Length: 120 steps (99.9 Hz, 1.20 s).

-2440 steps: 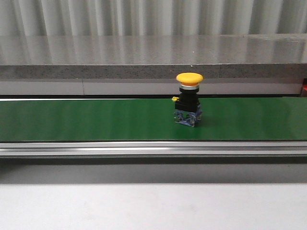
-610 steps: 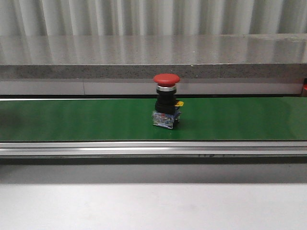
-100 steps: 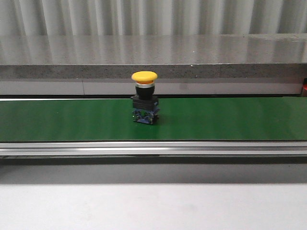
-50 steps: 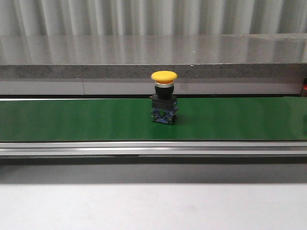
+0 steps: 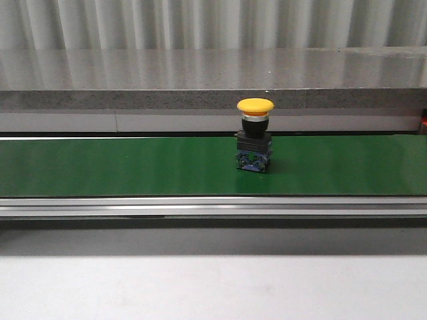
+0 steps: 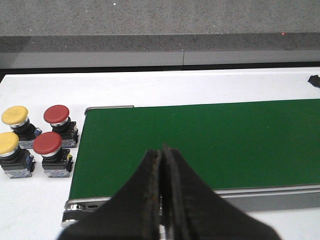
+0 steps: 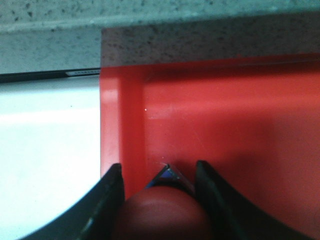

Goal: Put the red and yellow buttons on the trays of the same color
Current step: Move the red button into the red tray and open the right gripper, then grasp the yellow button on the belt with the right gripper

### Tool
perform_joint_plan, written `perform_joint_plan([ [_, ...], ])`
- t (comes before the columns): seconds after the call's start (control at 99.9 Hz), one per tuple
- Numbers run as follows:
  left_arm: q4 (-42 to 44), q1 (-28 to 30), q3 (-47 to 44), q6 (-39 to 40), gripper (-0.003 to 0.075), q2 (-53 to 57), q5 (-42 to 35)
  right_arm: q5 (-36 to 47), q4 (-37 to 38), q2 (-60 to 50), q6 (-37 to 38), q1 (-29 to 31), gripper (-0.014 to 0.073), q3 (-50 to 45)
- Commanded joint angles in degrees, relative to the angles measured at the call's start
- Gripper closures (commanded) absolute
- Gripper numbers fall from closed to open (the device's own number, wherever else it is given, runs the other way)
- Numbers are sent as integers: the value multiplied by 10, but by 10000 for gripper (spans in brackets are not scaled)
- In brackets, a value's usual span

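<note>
A yellow button (image 5: 255, 137) stands upright on the green belt (image 5: 100, 167), right of its middle in the front view. My left gripper (image 6: 161, 150) is shut and empty above the belt's (image 6: 200, 140) end. Beside that end, on the white table, sit two yellow buttons (image 6: 15, 116) (image 6: 7, 144) and two red buttons (image 6: 56, 115) (image 6: 47, 143). My right gripper (image 7: 159, 167) is shut on a red button (image 7: 162, 215), its cap filling the space between the fingers, over the red tray (image 7: 225, 125) near its wall (image 7: 120, 115). No yellow tray is in view.
A grey stone ledge (image 5: 200, 80) runs behind the belt, and a metal rail (image 5: 200, 207) runs along its near side. White table surface (image 7: 50, 150) lies beside the red tray. Neither arm shows in the front view.
The yellow button has travelled to the right along the belt over the last second. About six seconds ago a red button stood on the belt instead.
</note>
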State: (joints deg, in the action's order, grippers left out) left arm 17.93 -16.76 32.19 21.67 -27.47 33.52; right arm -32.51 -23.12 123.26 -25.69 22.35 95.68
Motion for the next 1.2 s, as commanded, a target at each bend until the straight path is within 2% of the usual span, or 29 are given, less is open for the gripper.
perform_joint_plan([
  [0.0,6,-4,15,0,740,-1,-42,22,-7,-35,-2,5,137,20],
  [0.06,6,-4,15,0,740,-1,-42,22,-7,-35,-2,5,10,20],
  [0.13,6,-4,15,0,740,-1,-42,22,-7,-37,-2,5,-77,20],
  [0.21,6,-4,15,0,740,-1,-42,21,-7,-43,-2,5,-52,21],
  [0.39,6,-4,15,0,740,-1,-42,13,-7,-71,-2,5,-52,24],
  [0.871,6,-4,15,0,740,-1,-42,-160,-7,-209,-26,3,-52,48],
  [1.011,6,-4,15,0,740,-1,-42,-176,-8,-258,-41,-3,-52,8],
  [1.191,6,-4,15,0,740,-1,-42,-169,-8,-339,-51,-31,-52,-97],
])
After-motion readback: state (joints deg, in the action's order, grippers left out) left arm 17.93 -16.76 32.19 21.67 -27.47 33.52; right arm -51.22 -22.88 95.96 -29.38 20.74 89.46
